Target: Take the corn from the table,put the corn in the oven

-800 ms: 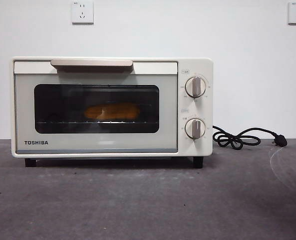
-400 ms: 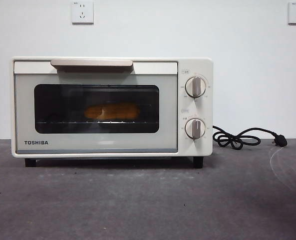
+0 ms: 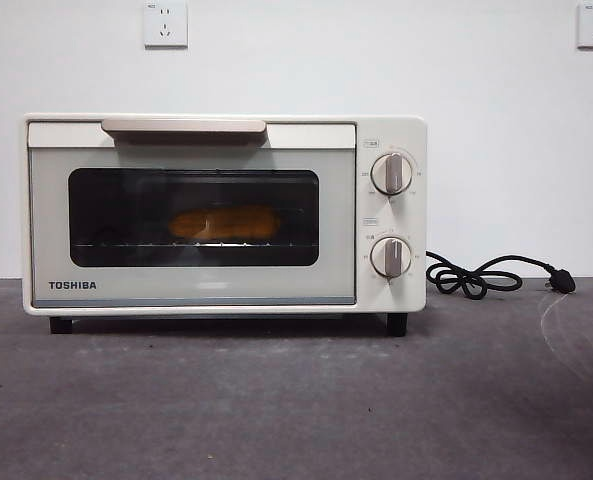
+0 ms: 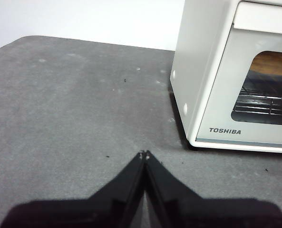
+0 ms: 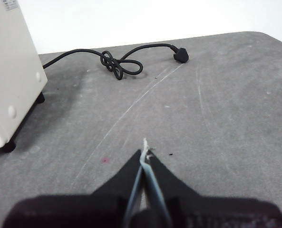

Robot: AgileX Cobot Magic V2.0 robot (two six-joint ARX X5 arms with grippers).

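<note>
Cream-white enamel is filling most of the front view: the oven (image 3: 224,214) is standing square on the dark grey table (image 3: 296,410) with its door shut, its bar handle (image 3: 184,126) running along the top edge of the door and its two round knobs (image 3: 391,173) stacked one above the other on the panel beside the glass. A black cord (image 3: 476,277) is trailing from behind the oven, knotted into a loose loop and ending in a plug (image 3: 562,283) lying on the table (unplugged, well below the two wall sockets (image 3: 165,23)).

The corn (image 3: 225,222) is lying lengthwise on the wire rack inside the oven, showing orange through the dark window, roughly centred behind the glass. The closed door is standing between it and both arms.

The left gripper (image 4: 144,154) is hovering over bare table near the oven's TOSHIBA corner, its jaws pressed together to a point and holding nothing; the corn (image 4: 274,64) is showing only as an orange patch through the window, well apart from the tips. The right gripper (image 5: 144,152) is hanging over the table on the oven's other side, jaws likewise closed and empty, with pale scratch marks on the surface and the cord (image 5: 116,62) lying beyond it.
</note>
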